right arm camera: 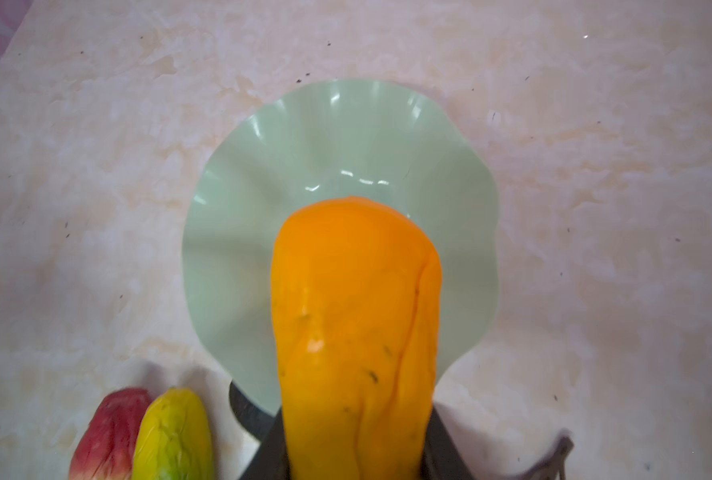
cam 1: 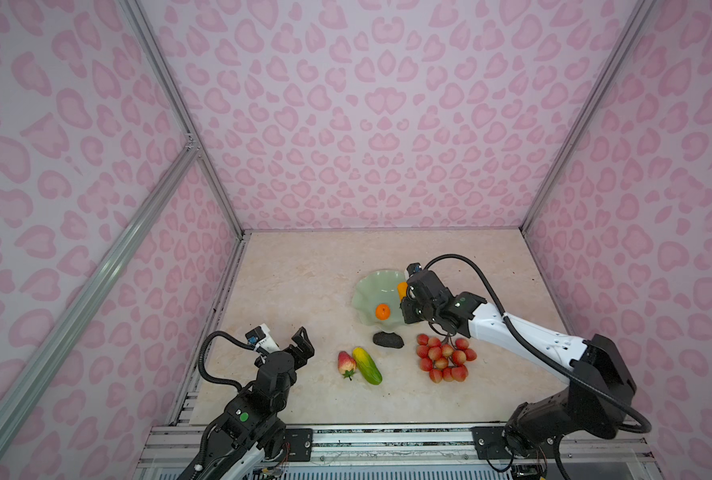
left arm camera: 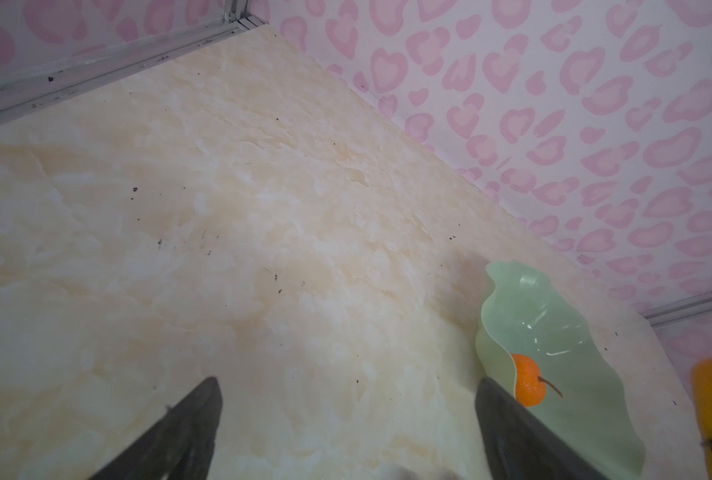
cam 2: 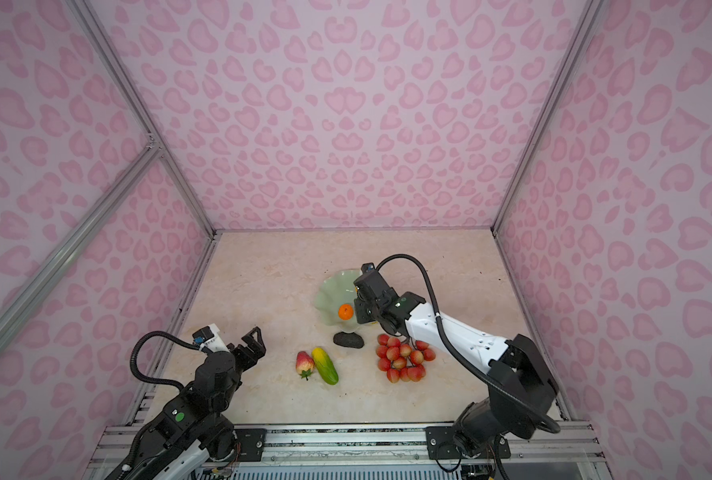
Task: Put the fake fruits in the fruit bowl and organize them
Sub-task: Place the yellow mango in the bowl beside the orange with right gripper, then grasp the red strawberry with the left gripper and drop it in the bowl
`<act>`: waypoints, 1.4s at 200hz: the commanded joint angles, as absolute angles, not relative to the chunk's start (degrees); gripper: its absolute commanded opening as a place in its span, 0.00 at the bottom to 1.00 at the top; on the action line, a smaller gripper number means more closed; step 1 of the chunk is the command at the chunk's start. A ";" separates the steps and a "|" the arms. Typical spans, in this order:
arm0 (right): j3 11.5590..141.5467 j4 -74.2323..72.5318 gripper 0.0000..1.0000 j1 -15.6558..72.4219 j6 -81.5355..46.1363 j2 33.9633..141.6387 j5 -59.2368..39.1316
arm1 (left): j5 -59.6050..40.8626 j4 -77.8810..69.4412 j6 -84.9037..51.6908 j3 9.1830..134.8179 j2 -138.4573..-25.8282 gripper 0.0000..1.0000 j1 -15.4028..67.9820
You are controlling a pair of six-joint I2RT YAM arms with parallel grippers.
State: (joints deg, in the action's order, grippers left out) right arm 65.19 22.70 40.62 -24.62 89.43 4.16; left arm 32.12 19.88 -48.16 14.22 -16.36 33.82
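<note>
My right gripper is shut on the yellow-orange oblong, holding it above the near side of the mint-green fruit bowl. In the bowl lies the orange ball. On the table in front of the bowl rest the dark lump, the red strawberry, the green-yellow oblong and the bunch of red berries. My left gripper hangs open and empty at the left, apart from the fruits.
Pink patterned walls close the marble table on three sides. A metal rail runs along the front edge between the two arm bases. The right arm passes above the berries.
</note>
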 commanded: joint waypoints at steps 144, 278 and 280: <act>73.26 16.66 0.79 33.88 -18.27 99.00 0.30 | 0.38 1.52 -54.94 7.31 -33.66 0.94 34.80; 60.00 17.31 0.84 31.42 -19.42 84.76 2.14 | -3.70 -6.11 -49.44 17.36 -58.61 0.44 39.95; 60.03 17.25 0.84 31.38 -19.41 84.66 2.18 | -3.56 -5.48 -49.14 17.76 -58.27 0.44 39.98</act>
